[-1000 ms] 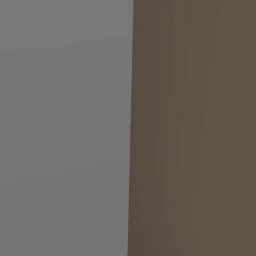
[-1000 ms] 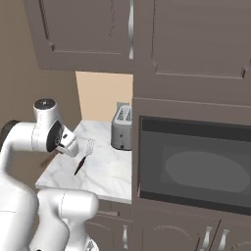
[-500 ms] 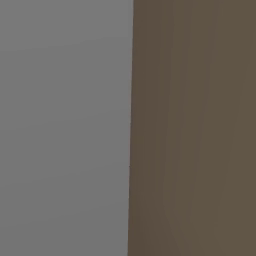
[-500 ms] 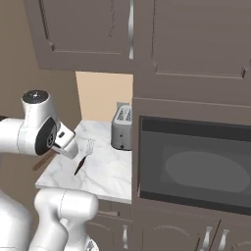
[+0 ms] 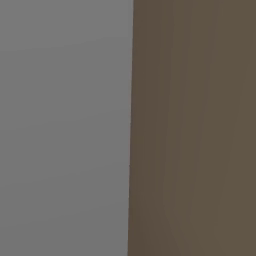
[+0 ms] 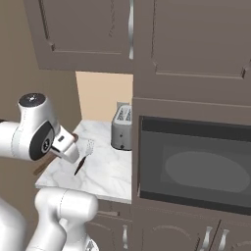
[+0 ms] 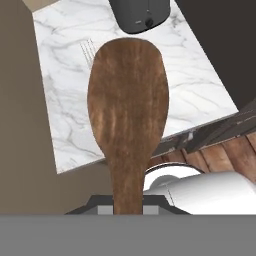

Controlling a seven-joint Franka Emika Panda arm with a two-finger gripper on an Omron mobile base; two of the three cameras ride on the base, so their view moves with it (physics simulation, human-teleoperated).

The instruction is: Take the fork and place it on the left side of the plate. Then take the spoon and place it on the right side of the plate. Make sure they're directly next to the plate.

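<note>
My gripper (image 6: 73, 147) pinches a brown wooden spoon (image 7: 127, 110), lifted clear over the white marble worktop (image 6: 105, 171); the slim silvery fork (image 6: 84, 156) lies mid-worktop, the grey toaster (image 6: 121, 127) beyond it.

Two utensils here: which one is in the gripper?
The wooden spoon, its handle running down between the fingers; the pale-tined fork lies on the marble counter near the toaster.

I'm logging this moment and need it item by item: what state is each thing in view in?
wooden spoon: held in the gripper, lifted above the counter.
gripper: shut on the spoon's handle.
fork: lying flat on the marble counter.
toaster: upright at the counter's back.
microwave: door closed.
upper cabinets: doors closed.
</note>
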